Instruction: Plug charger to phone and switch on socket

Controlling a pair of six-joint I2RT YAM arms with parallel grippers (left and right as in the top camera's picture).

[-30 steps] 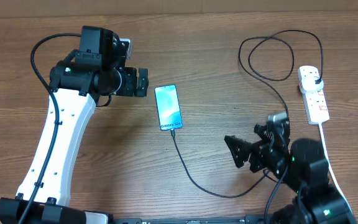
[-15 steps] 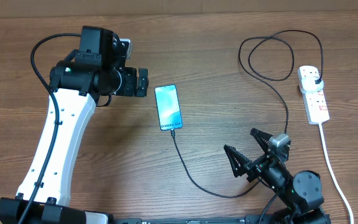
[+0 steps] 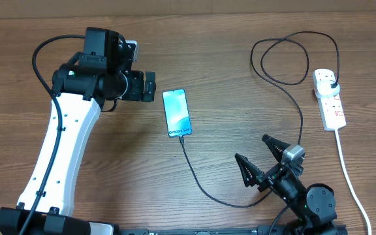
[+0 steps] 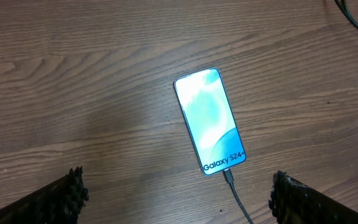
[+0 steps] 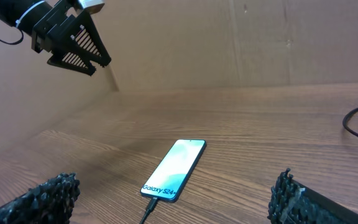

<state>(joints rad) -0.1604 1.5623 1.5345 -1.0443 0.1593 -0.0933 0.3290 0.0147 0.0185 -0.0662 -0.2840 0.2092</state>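
Note:
The phone (image 3: 177,112) lies flat mid-table, its light-blue screen lit. It also shows in the left wrist view (image 4: 209,121) and the right wrist view (image 5: 173,168). The charger cable (image 3: 204,189) has its connector in the phone's near end (image 4: 228,176) and runs in loops to its black plug (image 3: 329,81) in the white power strip (image 3: 329,99) at the right. My left gripper (image 3: 147,86) is open and empty, held above the table left of the phone. My right gripper (image 3: 258,160) is open and empty, near the front edge.
The strip's thick white cord (image 3: 348,176) runs down the right side toward the front edge. The cable loops (image 3: 286,59) lie at the back right. A cardboard wall (image 5: 229,43) stands behind the table.
My right arm has drawn back toward the front edge, its gripper still open. The left arm, phone and cable have not moved.

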